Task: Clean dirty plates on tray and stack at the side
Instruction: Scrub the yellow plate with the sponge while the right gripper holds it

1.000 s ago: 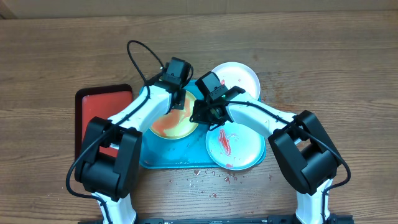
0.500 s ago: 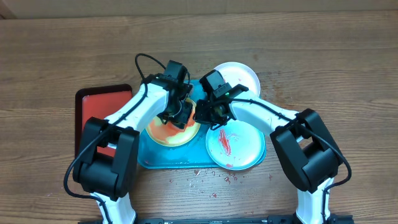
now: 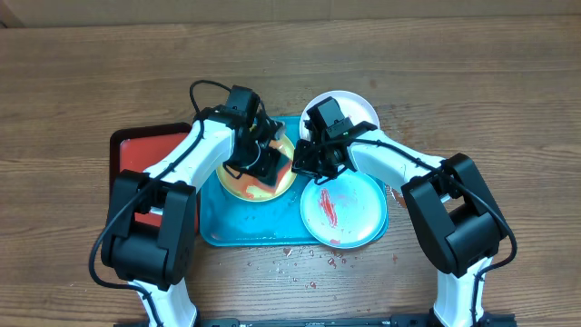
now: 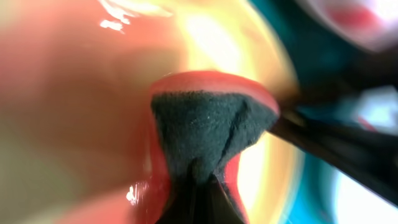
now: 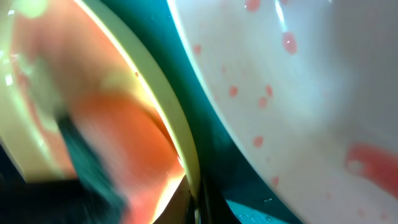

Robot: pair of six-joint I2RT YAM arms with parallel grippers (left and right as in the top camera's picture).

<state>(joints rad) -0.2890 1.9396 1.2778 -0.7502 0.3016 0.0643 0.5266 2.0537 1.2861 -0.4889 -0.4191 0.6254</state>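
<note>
Now left hand [image 3: 262, 163] has slid its sponge [image 4: 205, 134] onto yellow-green plate [image 3: 234, 185].

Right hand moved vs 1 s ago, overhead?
Yes. The right hand has shifted to the robot's right, toward the white plate; its wrist now covers more of that plate's left rim.

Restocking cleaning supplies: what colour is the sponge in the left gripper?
The sponge is red-orange with a dark green side, clearest in left wrist view.
</note>
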